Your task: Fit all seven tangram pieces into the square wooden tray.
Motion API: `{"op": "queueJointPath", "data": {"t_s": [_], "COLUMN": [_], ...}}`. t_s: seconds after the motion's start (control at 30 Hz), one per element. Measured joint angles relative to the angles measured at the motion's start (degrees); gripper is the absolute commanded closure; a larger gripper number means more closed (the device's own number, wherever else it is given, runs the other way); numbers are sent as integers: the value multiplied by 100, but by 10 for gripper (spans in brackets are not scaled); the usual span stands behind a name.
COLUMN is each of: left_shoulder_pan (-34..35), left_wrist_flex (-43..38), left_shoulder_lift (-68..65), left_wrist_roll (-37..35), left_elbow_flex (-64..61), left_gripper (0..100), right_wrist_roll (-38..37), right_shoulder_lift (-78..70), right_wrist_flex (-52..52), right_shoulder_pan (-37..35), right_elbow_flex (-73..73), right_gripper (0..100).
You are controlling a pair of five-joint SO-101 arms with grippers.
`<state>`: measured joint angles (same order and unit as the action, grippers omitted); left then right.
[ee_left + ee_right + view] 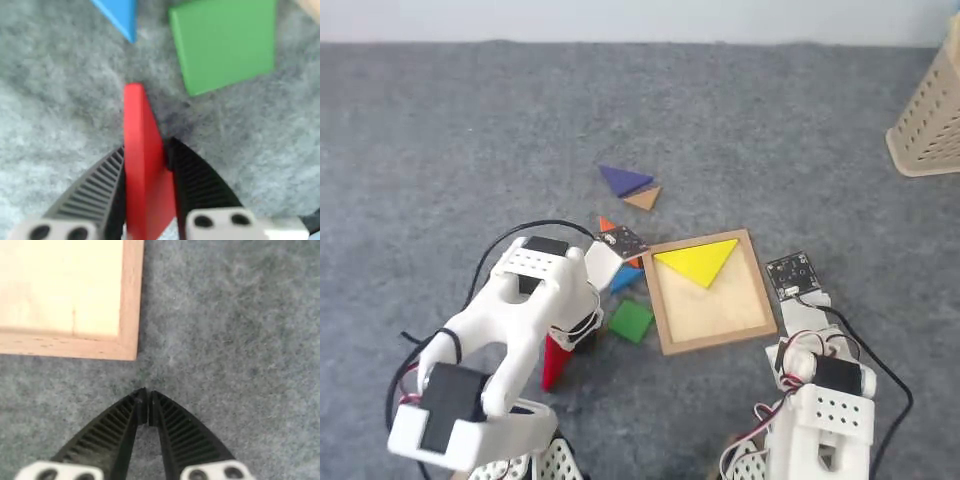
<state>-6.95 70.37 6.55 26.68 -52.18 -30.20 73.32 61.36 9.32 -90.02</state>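
Grey-covered desk [470, 130], two white arms at the near edge.

Tray [723, 339]: square, wooden, sits about mid-desk, turned slightly. One yellow triangle [698, 262] lies inside, in the far corner region, long side toward the back rim.

Left gripper [146, 147]: clamped on a red piece [142, 165], which stands on edge between the ribbed black fingers [197, 180]. From above, the red piece [552, 365] sits below the left arm, near the tray's near-left corner but apart from it. Whether its far tip touches the desk I cannot tell.

Just past the red piece: a green square [225, 45] flat on the desk, close beside the tray's left rim, and a blue piece [120, 12] a little farther on.

A sliver of an orange piece [607, 225] shows at the edge of the left arm's wrist.

Farther back, well apart from the tray: a purple triangle [623, 179] with a small tan triangle [643, 197] touching its near corner.

Right gripper [148, 395]: fingers pressed together, holding nothing, over bare desk just beside a tray corner.

Pale slotted basket [930, 110] at the far right edge.
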Motion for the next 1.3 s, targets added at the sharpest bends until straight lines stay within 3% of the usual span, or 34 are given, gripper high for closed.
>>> {"op": "queueJointPath", "data": {"t_s": [0.5,0.63,0.77,0.93,1.13,1.3], "left_shoulder_pan": [-9,-352,-1090,-1802,-2189,-2198], "left_wrist_flex": [1310,1363,1336,484,-501,-774], "left_shoulder_lift": [659,659,659,659,237,-932], "left_wrist_roll": [0,-273,-985,-2365,-4255,-5398], "left_elbow_flex": [1424,1714,2119,2321,2470,2831], "left_gripper": [967,967,967,967,967,968], "right_wrist_roll": [0,0,0,0,0,0], "right_shoulder_lift": [0,0,0,0,0,0], "right_wrist_flex": [0,0,0,0,0,0], "right_shoulder_pan": [0,0,0,0,0,0], "right_elbow_flex": [0,0,0,0,0,0], "right_gripper": [983,983,984,984,984,983]}}
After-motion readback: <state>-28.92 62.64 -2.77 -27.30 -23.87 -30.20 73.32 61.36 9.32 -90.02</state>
